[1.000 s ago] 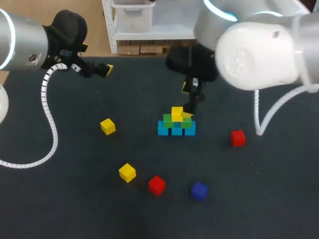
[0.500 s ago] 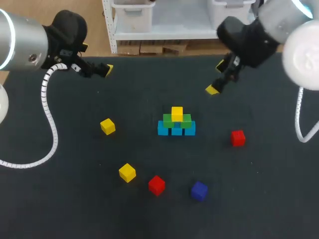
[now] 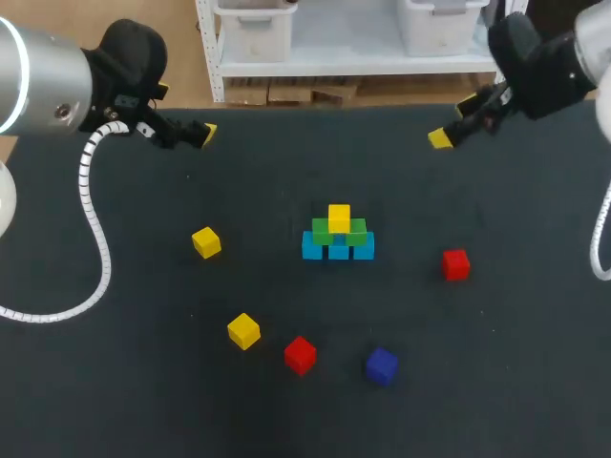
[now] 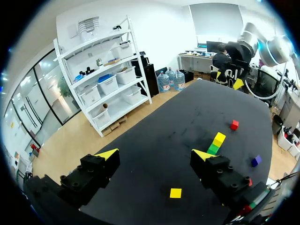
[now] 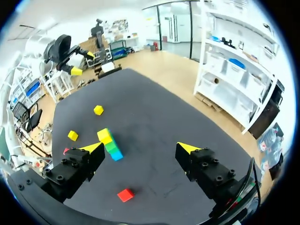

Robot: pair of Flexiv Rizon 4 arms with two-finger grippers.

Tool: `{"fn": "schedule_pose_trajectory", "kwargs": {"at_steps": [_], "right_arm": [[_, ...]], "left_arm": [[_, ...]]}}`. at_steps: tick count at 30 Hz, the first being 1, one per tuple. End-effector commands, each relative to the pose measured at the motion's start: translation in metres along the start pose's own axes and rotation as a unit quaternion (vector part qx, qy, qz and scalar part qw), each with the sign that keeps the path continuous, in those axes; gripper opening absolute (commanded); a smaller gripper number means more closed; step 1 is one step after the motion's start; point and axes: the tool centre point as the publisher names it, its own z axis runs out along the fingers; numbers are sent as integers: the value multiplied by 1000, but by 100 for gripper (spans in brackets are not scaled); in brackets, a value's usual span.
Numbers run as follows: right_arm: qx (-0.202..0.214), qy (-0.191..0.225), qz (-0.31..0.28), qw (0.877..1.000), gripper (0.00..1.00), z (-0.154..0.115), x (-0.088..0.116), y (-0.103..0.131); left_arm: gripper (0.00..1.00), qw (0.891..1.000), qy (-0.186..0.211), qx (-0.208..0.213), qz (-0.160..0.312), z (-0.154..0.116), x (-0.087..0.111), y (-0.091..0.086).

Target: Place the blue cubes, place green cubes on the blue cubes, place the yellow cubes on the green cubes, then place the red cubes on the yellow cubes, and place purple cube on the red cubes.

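At the table's middle stands a stack: a row of blue cubes (image 3: 338,250), green cubes (image 3: 325,230) on them, and one yellow cube (image 3: 339,217) on top. Two loose yellow cubes (image 3: 206,241) (image 3: 244,331) lie to its front left. One red cube (image 3: 301,354) and the purple cube (image 3: 382,365) lie in front, with another red cube (image 3: 455,264) to the right. My left gripper (image 3: 186,113) hangs open and empty at the back left. My right gripper (image 3: 455,122) hangs open and empty at the back right. From the right wrist, the stack (image 5: 109,143) lies ahead of the gripper (image 5: 139,148).
The dark table top (image 3: 115,382) has its back edge (image 3: 315,107) close behind both grippers. Both arms hang well above the surface, away from the cubes.
My right gripper has risen from the stack and swung to the back right, open all the while. The yellow cube stays on the green ones. The left arm has not moved.
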Motion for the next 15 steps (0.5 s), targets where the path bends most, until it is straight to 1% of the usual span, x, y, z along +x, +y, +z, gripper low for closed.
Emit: {"fn": "schedule_pose_trajectory", "kwargs": {"at_steps": [1,5,9,15], "right_arm": [[12,-24,3,1000,100,-6,6,-4],[29,-36,16,999,100,-10,7,-14],[35,-53,34,997,100,-15,10,-22],[32,-50,39,997,100,-14,13,-26]], "left_arm": [[100,1000,-2,3,1,0,1,1],[100,1000,-2,3,1,0,1,1],[100,1000,-2,3,1,0,1,1],[100,1000,-2,3,1,0,1,1]]}}
